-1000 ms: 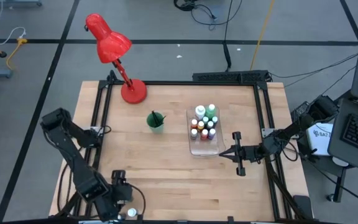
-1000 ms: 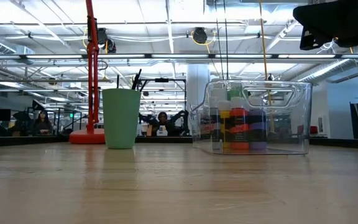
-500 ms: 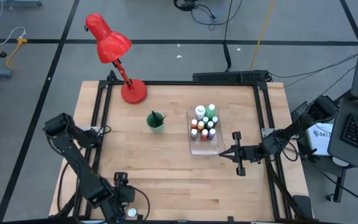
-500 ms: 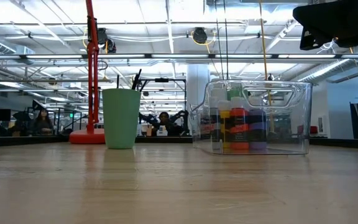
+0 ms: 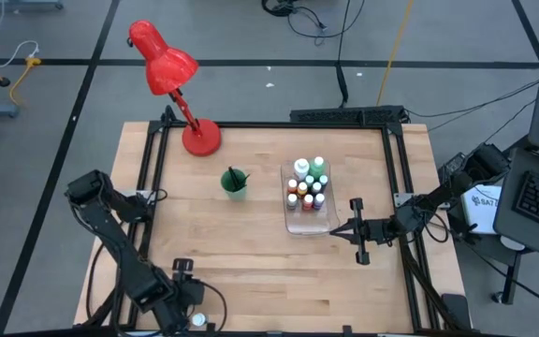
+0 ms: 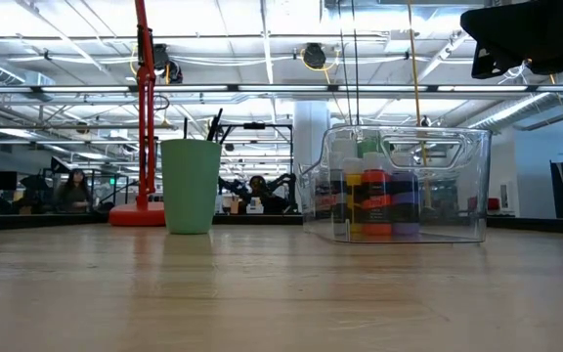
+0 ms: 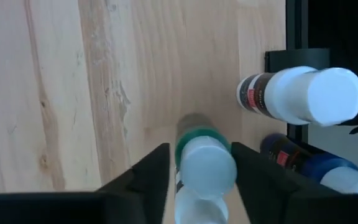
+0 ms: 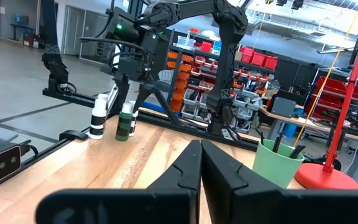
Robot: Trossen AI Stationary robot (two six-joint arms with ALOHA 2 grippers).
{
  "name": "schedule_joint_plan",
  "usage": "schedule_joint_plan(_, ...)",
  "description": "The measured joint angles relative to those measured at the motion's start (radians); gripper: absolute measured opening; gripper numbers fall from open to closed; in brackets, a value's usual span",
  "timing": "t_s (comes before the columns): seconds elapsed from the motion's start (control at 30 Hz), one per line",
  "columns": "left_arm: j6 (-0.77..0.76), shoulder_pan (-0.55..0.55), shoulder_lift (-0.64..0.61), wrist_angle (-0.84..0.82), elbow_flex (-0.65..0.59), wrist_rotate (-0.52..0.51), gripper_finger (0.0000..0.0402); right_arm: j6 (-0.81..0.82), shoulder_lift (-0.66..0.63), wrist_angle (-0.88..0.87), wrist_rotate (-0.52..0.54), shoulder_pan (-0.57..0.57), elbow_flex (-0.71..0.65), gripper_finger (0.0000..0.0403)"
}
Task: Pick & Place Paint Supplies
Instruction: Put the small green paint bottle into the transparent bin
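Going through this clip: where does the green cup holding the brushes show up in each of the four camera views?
High view: the green cup stands left of the clear bin, below the red lamp's base.
Low view: left of centre, beside the lamp's red pole.
Left wrist view: not in it.
Right wrist view: lower right, next to the red base.
Shared landmark: the red lamp, always close to the cup.

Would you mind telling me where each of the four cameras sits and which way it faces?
High view: above, looking straight down; both arms, clear bin.
Low view: table height, looking level at green cup, bin; an arm overhead.
Left wrist view: looks down past its fingers at a green bottle between them.
Right wrist view: looks across the table over the right gripper, shut, toward the left gripper.
Shared: cup, red lamp in high, low, right wrist.
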Motion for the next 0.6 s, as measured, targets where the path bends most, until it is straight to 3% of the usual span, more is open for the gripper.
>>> schedule_joint_plan(0.2,0.05,0.02,-0.001,-0.001,0.0,0.0,0.0101,0.0,0.0,0.0,0.0,0.0,0.0,0.0004)
schedule_joint_plan(0.4,0.135,0.061,-0.002,-0.004,0.001,0.009,0.01,-0.008,0.0,0.0,0.0,0.0,0.0,0.0004)
schedule_joint_plan(0.6,0.293,0.172,-0.014,-0.039,0.03,0.035,0.01,-0.008,0.0,0.0,0.0,0.0,0.0,0.0004)
